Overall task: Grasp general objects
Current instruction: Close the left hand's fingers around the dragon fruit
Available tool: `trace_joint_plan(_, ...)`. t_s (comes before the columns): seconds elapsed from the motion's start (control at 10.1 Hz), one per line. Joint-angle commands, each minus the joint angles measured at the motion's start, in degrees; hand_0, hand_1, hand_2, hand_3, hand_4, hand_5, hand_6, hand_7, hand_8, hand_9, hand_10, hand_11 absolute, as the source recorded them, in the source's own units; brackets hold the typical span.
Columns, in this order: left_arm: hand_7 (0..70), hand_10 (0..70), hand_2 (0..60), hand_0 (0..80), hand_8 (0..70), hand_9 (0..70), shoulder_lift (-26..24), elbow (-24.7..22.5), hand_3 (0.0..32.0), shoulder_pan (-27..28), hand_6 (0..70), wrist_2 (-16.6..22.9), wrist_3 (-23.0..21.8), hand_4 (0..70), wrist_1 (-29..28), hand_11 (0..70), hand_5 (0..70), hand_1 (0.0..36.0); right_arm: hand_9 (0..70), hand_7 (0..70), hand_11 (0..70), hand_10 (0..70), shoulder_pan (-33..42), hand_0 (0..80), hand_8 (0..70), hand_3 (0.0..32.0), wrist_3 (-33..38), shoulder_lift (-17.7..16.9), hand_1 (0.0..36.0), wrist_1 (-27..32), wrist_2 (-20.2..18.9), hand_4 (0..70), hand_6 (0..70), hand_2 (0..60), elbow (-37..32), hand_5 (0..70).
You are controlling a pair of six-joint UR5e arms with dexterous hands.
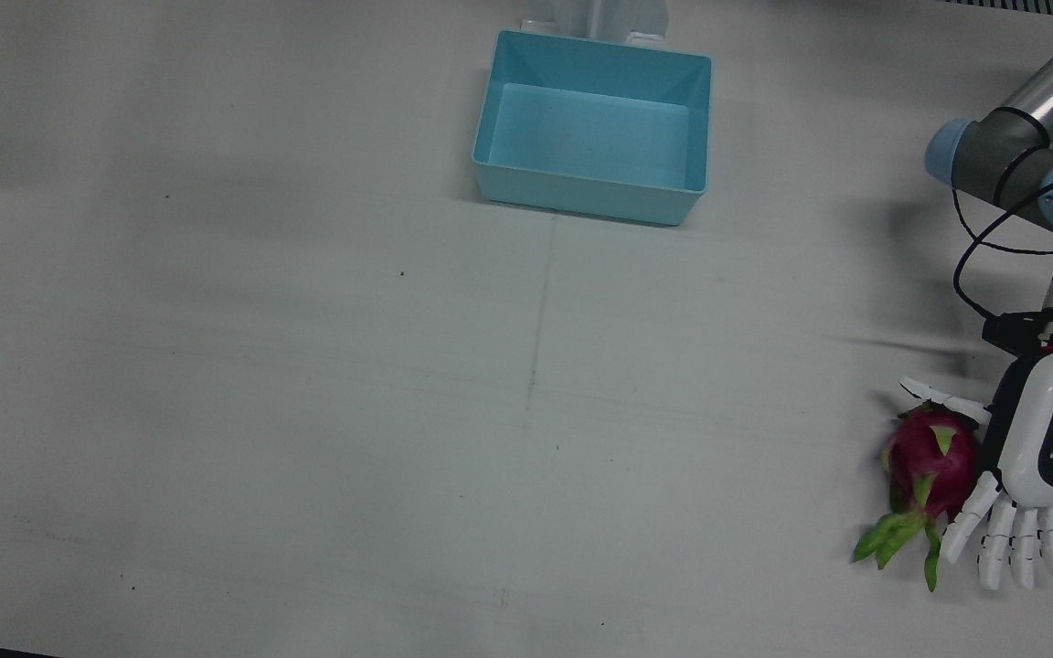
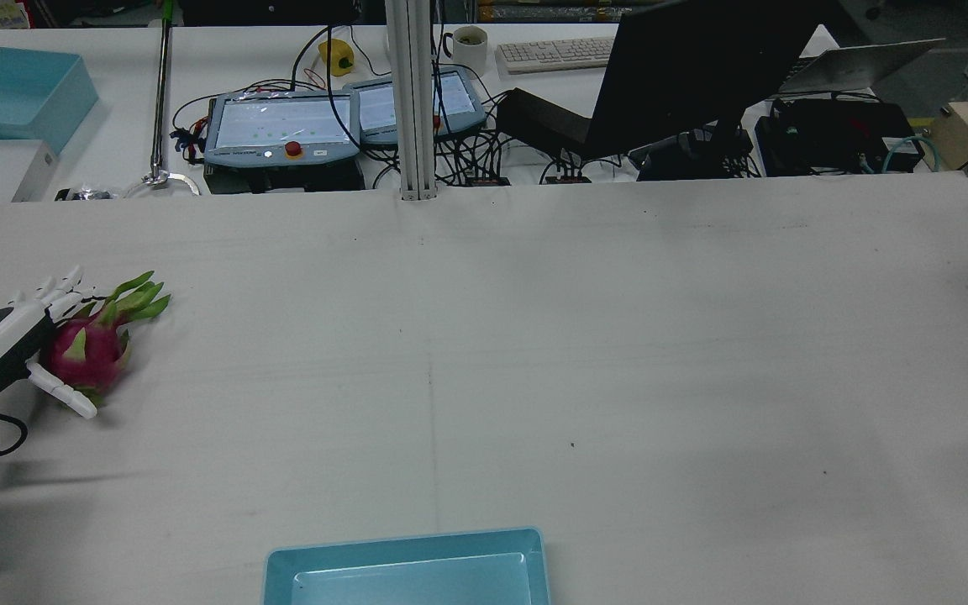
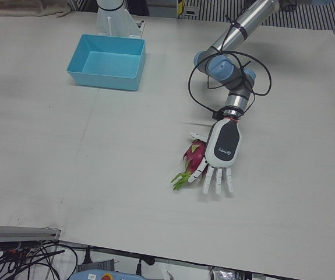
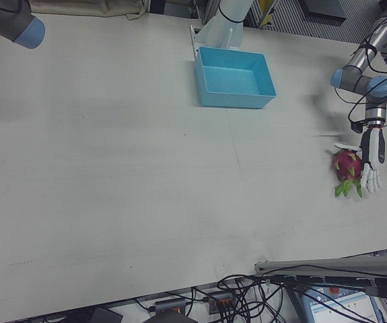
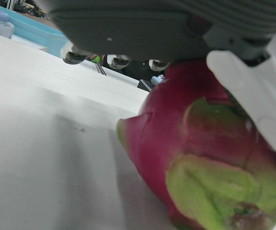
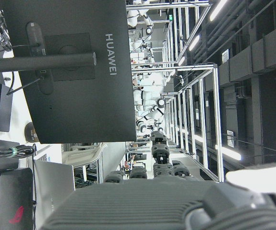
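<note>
While the fruit (image 1: 930,464) lies on the desk (image 1: 307,411), well apart from the bin (image 1: 592,126), the grasp looks only begun: nothing is lifted, and the closing and carrying are, I judge, all left to do. The left hand (image 1: 1029,457) sits just beside the fruit, palm against its side. Its fingers (image 1: 1011,544) are stretched out nearly straight past the fruit's green tip, spread and unclenched, holding nothing; the thumb reaches round the far side and seems to touch the skin. The right hand's fingers barely show in its own camera, so I cannot tell their state.
</note>
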Motion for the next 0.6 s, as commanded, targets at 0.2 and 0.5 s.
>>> trace_joint_plan(0.2,53.7,21.2,18.7,52.1,23.6,19.9,0.16,-0.18,0.0,0.30,20.6,-3.77,0.37,16.0,0.70,32.0,44.5,18.4,0.0,0.0,0.0,0.0,0.00,0.0,0.0,0.0,0.00,0.00,0.0,-0.09,0.00,0.0,0.0,0.0,0.00,0.0)
trace_joint_plan(0.5,70.0,47.6,22.1,58.4,40.1,42.9,0.16,-0.18,0.0,0.22,34.7,-3.95,1.25,17.6,0.70,68.5,51.0,22.6,0.0,0.0,0.0,0.0,0.00,0.0,0.0,0.0,0.00,0.00,0.0,0.00,0.00,0.0,0.0,0.0,0.00,0.0)
